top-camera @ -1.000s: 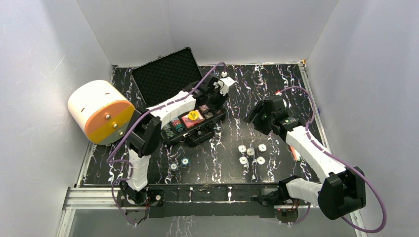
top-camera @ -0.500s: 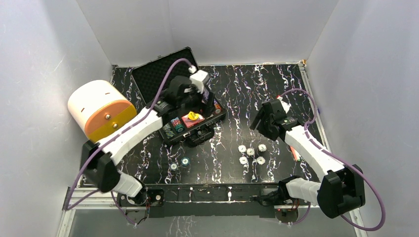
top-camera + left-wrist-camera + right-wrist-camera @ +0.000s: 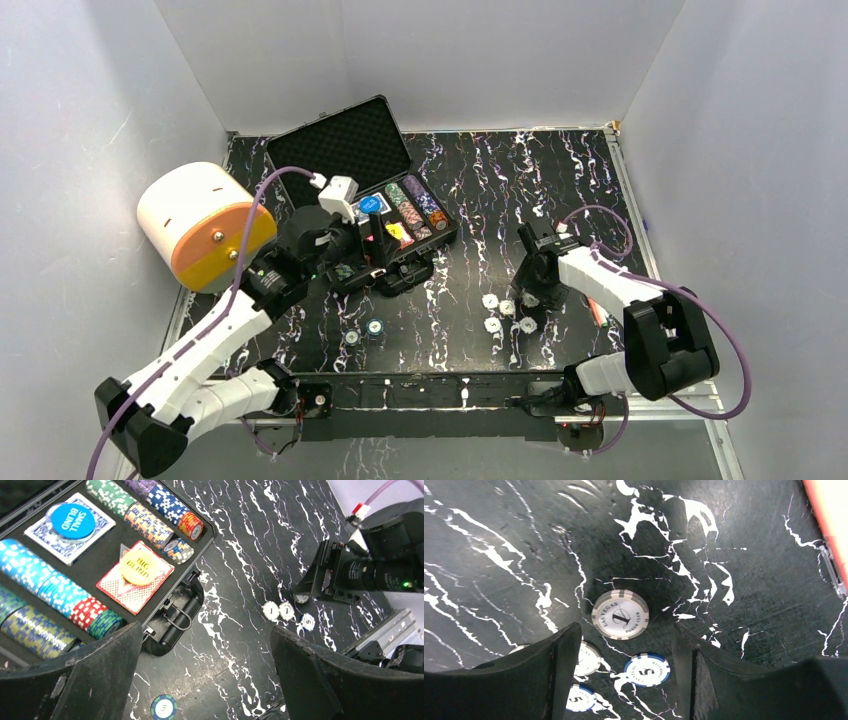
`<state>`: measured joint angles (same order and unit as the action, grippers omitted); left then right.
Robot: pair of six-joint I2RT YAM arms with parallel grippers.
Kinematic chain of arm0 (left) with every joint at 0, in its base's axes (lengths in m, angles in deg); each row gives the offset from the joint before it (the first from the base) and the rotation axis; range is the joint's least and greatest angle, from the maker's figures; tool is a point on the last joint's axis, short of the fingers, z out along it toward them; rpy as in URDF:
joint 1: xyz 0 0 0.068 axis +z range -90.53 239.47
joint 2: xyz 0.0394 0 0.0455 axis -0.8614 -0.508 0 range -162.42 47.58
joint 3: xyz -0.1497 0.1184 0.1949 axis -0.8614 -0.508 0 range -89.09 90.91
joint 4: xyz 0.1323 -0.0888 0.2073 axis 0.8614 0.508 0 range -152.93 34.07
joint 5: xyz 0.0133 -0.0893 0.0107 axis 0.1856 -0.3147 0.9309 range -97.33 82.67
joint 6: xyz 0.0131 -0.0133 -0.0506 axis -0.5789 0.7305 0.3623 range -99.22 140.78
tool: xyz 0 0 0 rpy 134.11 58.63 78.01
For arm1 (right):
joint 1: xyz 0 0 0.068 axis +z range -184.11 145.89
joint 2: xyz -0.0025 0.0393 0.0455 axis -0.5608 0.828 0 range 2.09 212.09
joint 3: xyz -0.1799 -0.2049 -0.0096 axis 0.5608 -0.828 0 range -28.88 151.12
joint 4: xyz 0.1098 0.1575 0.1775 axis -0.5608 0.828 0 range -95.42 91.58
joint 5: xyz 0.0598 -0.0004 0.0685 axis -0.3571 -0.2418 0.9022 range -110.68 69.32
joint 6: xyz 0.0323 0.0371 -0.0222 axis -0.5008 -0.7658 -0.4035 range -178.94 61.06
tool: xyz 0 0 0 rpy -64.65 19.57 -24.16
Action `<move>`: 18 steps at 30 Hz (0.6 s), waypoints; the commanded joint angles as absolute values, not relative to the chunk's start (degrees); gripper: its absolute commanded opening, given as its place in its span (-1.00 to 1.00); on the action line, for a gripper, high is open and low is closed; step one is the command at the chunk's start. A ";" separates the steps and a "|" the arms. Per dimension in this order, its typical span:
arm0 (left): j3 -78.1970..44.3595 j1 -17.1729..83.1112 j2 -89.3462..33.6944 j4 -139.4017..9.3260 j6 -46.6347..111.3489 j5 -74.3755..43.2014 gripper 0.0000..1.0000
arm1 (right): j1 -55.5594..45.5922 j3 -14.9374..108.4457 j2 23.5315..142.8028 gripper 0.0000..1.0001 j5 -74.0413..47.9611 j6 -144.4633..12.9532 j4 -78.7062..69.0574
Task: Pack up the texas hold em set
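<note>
1. Top view: case [image 3: 340,150] open, rear left; loose chips [image 3: 507,308] beneath my right claw [image 3: 528,295].
2. Left wrist: left claw [image 3: 205,680] wide, empty, near the case.
3. Right wrist: right claw wide, empty, straddling a grey chip [image 3: 620,614]; likely next: descend, pinch.

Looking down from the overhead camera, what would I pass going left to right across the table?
Big white-and-orange cylinder → open black foam-lined case → cluster of small white round poker chips → thin orange pen.
</note>
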<state>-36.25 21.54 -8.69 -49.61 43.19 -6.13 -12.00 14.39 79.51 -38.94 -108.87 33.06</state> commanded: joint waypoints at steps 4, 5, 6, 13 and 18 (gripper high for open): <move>-40.18 21.76 -3.66 -51.07 48.75 -2.50 0.97 | -12.27 12.06 81.78 0.25 -39.39 -109.95 30.01; -40.19 21.76 -3.85 -51.19 48.74 -2.23 0.97 | -12.31 11.93 82.14 0.25 -39.50 -109.73 29.72; -40.12 21.76 -4.02 -51.35 48.68 -2.15 0.97 | -12.31 11.86 82.42 0.25 -39.55 -109.43 29.60; -38.73 21.76 -6.76 -51.48 48.11 -2.69 0.97 | -12.28 11.88 86.08 0.22 -39.63 -108.01 28.24; -38.59 21.76 -7.48 -51.77 48.19 -2.67 0.97 | -12.27 12.34 87.03 0.23 -41.90 -106.40 28.63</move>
